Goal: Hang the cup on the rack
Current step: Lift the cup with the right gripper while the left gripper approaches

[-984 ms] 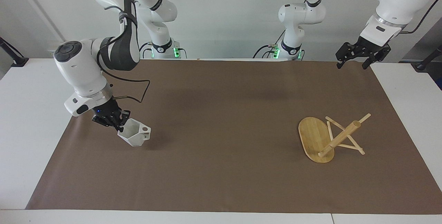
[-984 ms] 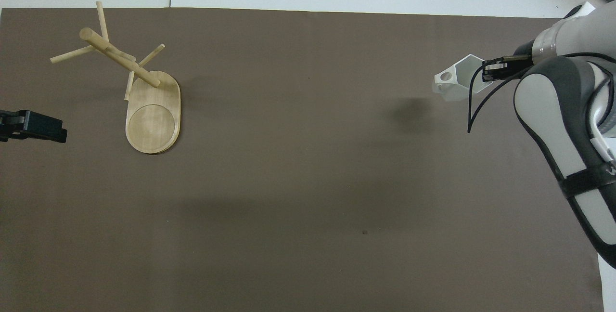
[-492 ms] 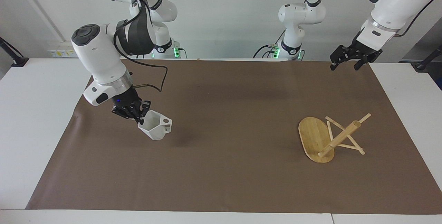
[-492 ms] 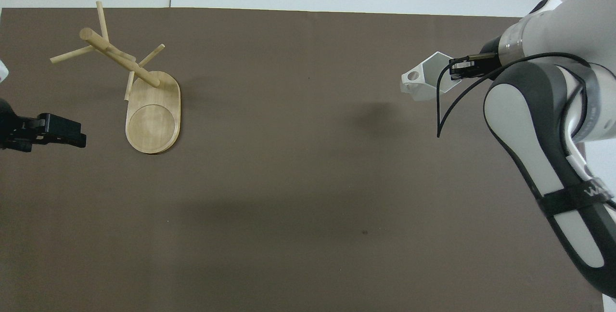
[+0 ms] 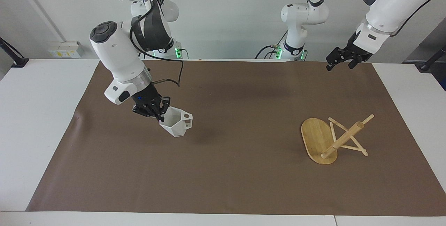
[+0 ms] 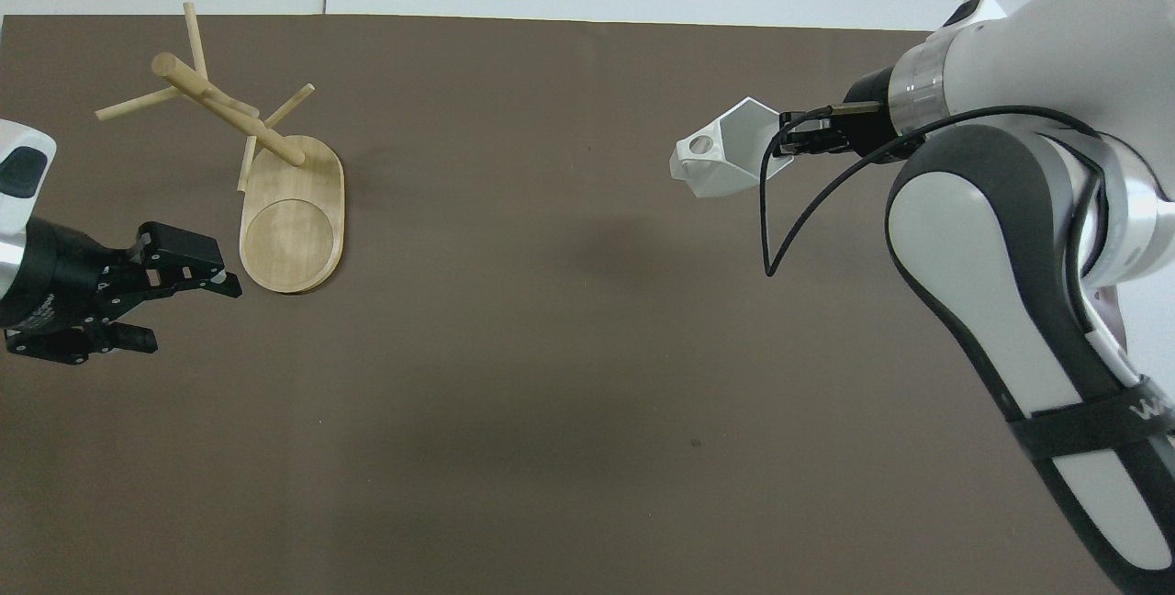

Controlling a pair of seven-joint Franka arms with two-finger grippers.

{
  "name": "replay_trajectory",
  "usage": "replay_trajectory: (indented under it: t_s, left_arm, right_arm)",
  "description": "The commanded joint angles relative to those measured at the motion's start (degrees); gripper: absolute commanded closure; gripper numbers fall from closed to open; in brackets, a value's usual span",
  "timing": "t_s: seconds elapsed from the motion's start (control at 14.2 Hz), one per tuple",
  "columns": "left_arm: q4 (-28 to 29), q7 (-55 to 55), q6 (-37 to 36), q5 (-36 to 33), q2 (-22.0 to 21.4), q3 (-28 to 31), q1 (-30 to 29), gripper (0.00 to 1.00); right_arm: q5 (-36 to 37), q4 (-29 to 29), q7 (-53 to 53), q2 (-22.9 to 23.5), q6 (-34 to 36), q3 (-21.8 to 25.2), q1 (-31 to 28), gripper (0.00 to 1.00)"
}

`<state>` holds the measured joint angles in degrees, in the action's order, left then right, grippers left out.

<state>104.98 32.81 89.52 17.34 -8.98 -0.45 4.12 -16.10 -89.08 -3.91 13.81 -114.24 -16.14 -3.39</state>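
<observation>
Facing view shows a white worktop (image 5: 38, 121) covered by a brown mat (image 5: 244, 170), with a plain pale wall (image 5: 226, 13) at the robots' end. The rack (image 5: 332, 138) stands on the mat toward the left arm's end, its oval base flat and its post upright. The right end effector (image 5: 158, 112) is clamped on the rim of the cup (image 5: 176, 125), which hangs tilted above the mat; the gripped edge of the rim is hidden by the fingers. The left end effector (image 5: 339, 60) hovers with its fingers apart high over the mat near the rack. In the overhead view both arms are cut off by the frame.
</observation>
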Motion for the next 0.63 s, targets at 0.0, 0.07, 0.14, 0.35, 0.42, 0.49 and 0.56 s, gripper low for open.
replay_trajectory:
  t_s: [0.0, 0.07, 0.14, 0.35, 0.42, 0.49, 0.56]
  left_arm:
    - [6.9, 11.7, 2.9, 4.8, -4.6, 0.4, 0.6, 0.0]
    - [8.3, 15.1, 4.6, 7.9, -5.2, 0.5, 0.5, 0.0]
    - [9.0, 18.2, 5.6, 10.4, -5.6, 0.5, 0.0, 0.0]
    - [11.6, 35.3, 12.8, 16.7, -5.8, 0.1, 1.8, 0.0]
    - [13.0, 37.9, 15.0, 18.6, -5.8, 0.1, 3.3, 0.0]
    - [13.8, 39.9, 16.4, 21.4, -5.7, 0.1, 3.5, 0.0]
    - [14.2, 42.2, 16.7, 24.6, -5.1, 0.1, 3.5, 0.0]
  right_arm:
    - [-3.4, -0.2, -5.4, -1.9, -0.9, -3.6, -0.8, 1.0]
    - [-3.9, -0.2, -7.2, -2.6, -2.6, -4.5, -0.8, 1.0]
    - [-3.9, -0.2, -9.1, -2.8, -4.2, -5.8, -0.7, 1.0]
    - [-4.0, -0.4, -14.6, -2.7, -9.3, -9.2, -0.7, 1.0]
    - [-4.1, -0.6, -17.0, -2.7, -9.6, -10.0, -0.7, 1.0]
    - [-4.2, -0.7, -19.1, -2.7, -9.6, -10.7, -0.7, 1.0]
    - [-4.5, -0.7, -20.8, -2.7, -9.6, -11.5, -0.7, 1.0]
